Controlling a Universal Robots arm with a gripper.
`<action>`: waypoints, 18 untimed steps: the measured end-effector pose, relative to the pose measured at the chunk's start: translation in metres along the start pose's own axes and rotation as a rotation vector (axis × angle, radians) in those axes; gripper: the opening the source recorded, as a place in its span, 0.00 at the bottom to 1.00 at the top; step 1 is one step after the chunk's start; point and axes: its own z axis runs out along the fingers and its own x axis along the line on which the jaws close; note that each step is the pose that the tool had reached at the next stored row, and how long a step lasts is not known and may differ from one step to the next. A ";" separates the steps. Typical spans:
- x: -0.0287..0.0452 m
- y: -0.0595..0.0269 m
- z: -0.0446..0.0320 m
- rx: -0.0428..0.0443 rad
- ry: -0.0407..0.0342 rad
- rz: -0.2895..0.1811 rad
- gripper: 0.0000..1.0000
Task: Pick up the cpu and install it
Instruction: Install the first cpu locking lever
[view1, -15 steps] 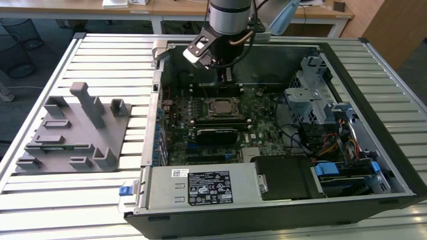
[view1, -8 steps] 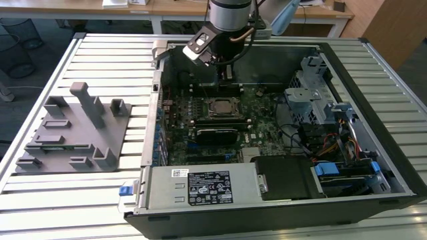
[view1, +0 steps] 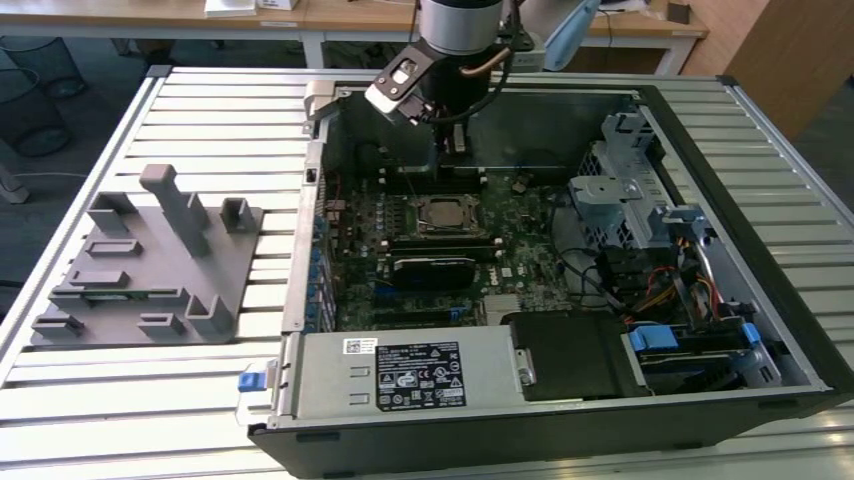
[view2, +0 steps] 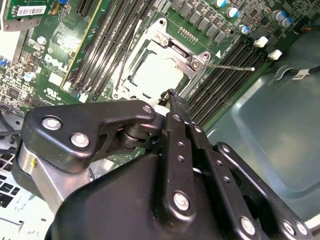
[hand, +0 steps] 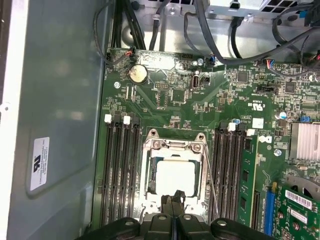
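On the exterior view's left the tray (view1: 147, 270) stands by the bench's edge, and the cpu (hand: 175, 177), a pale silvery square, lies flat in the socket (hand: 172, 145) mid-board, seemingly seated, which would explain why the gripper (hand: 173, 197) hovers over its edge with fingers together and empty.

The cpu (hand: 175, 176) is silvery with a pale rim, the motherboard (hand: 165, 105) green with black slots (hand: 120, 170). The gripper (hand: 173, 197) is black. The tray (view1: 147, 270) is plain grey, the table (view1: 160, 400) white and ribbed.
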 end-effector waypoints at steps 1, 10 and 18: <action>0.0000 0.0000 -0.0009 0.0000 0.0000 0.000 0.11; -0.0001 0.0001 -0.0066 0.0000 0.0000 0.000 0.11; -0.0002 0.0001 -0.0110 0.0000 0.0000 0.000 0.11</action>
